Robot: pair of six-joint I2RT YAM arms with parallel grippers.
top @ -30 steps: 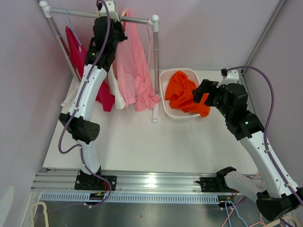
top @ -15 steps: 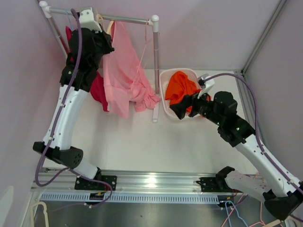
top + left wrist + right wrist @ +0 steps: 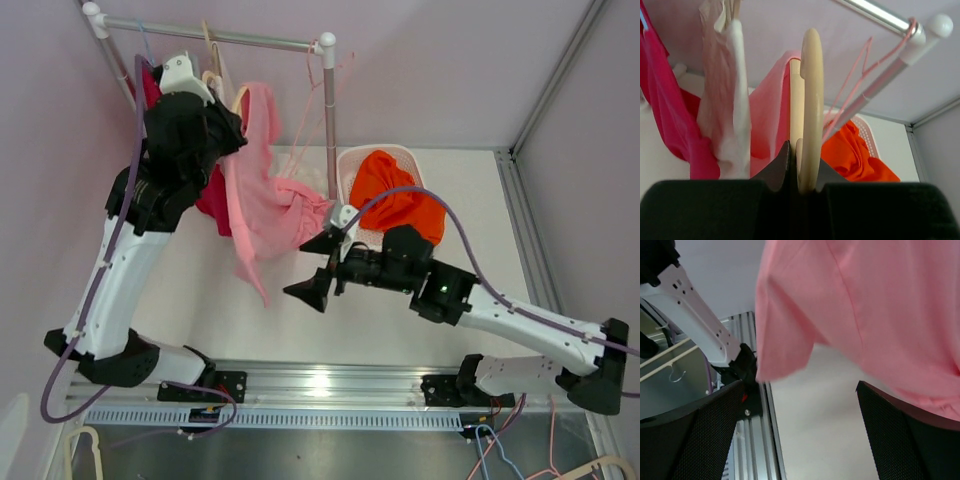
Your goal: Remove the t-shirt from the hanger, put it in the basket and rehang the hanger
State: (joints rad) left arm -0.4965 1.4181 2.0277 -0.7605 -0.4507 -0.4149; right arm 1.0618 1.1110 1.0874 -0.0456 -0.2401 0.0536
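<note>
The pink t-shirt (image 3: 265, 195) hangs from a cream hanger (image 3: 242, 98) that is off the rail. My left gripper (image 3: 226, 122) is shut on that hanger. In the left wrist view the hanger (image 3: 811, 90) stands upright between the gripper's (image 3: 802, 167) jaws, with the t-shirt (image 3: 771, 115) draped behind it. My right gripper (image 3: 312, 267) stands open right beside the shirt's lower edge, holding nothing. In the right wrist view the t-shirt (image 3: 865, 305) fills the top, just above the wide-open right gripper (image 3: 800, 432). I cannot tell whether it touches the fingers (image 3: 912, 440).
The rack's rail (image 3: 240, 38) and its white post (image 3: 328, 110) stand at the back, with a red garment (image 3: 208, 195) and more hangers (image 3: 210, 55) on the rail. A white basket (image 3: 349, 163) holding an orange garment (image 3: 392, 195) sits right of the post. A metal rail (image 3: 320, 385) runs along the near edge.
My left arm has drawn the hanger and pink t-shirt off the rail and toward the near side. My right arm swung left from the basket to the shirt's lower edge, staying open.
</note>
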